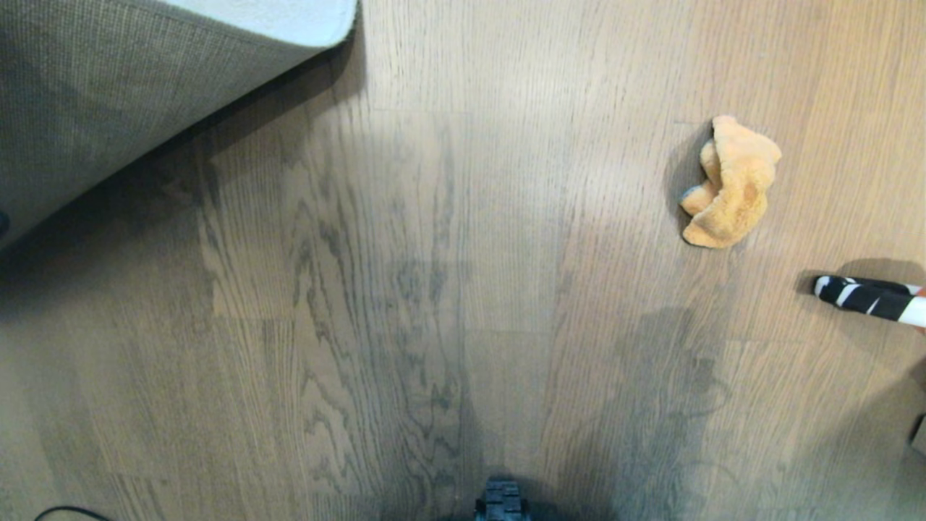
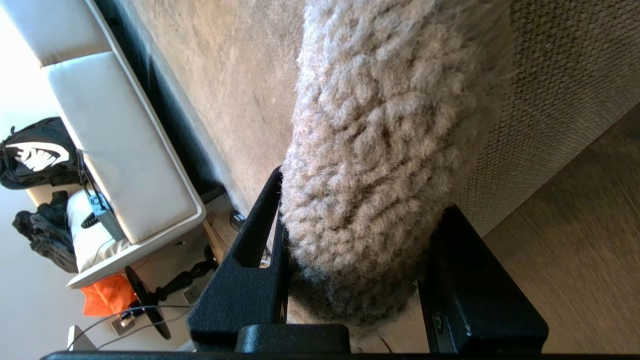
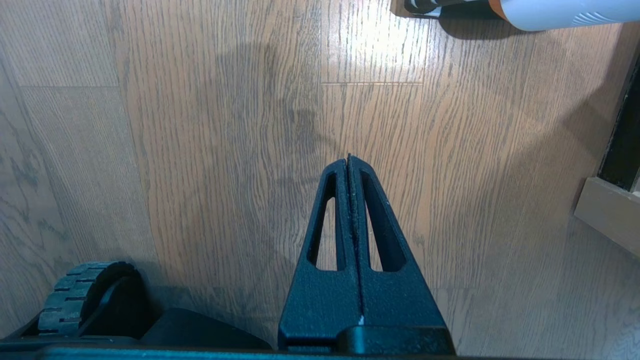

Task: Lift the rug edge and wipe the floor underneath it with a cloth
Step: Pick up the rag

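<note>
Brown wood-grain planks are seen across the room, streaked with dark grain and brightened by light toward the far side. A white cushioned sofa is placed beside the carpeted area, with a black bag and dark clothing set against a pale wall next to it, and something orange is lodged low by a dark stand. A pale skirting board is seen at the floor's edge.
</note>
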